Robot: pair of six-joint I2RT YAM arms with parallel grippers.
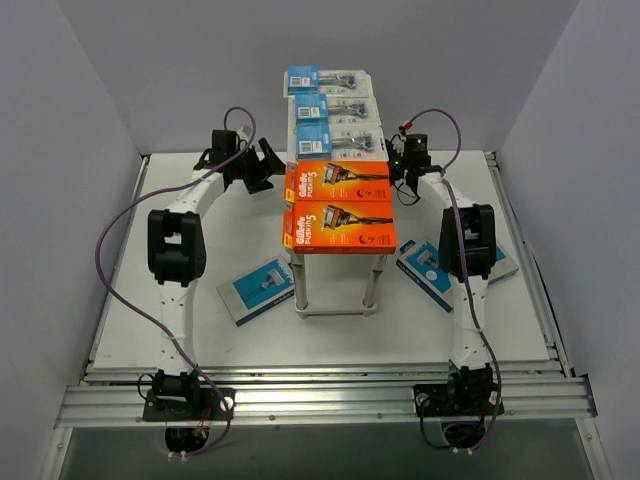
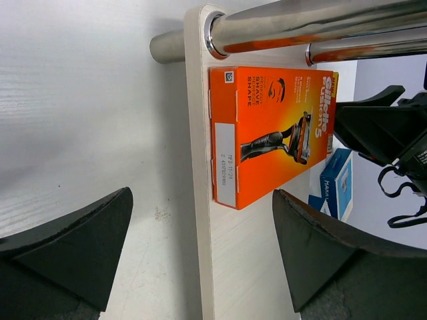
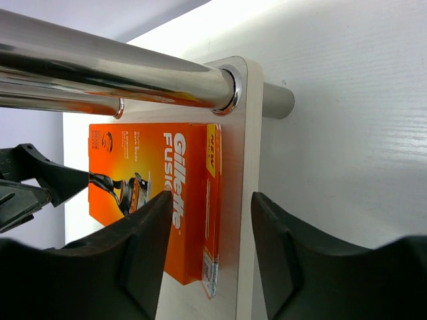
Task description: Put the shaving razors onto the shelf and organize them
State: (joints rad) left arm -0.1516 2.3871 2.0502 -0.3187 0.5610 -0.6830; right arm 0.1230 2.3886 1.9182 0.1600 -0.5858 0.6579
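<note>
- L gripper (image 1: 270, 168) spread wide, empty; R gripper (image 1: 396, 178) fingers parted at edge of far orange box (image 1: 338, 180), pinching nothing.
- Left-side blue box (image 1: 258, 288) lies on table back twd the bases, long axis diagonal; L gripper's nearer imo.

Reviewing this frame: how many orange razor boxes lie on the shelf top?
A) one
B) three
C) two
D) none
C: the far orange box and the near orange box lie side by side on the shelf, in front of the blister packs.

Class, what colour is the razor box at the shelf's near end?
Orange box; clearest in top external view.
</note>
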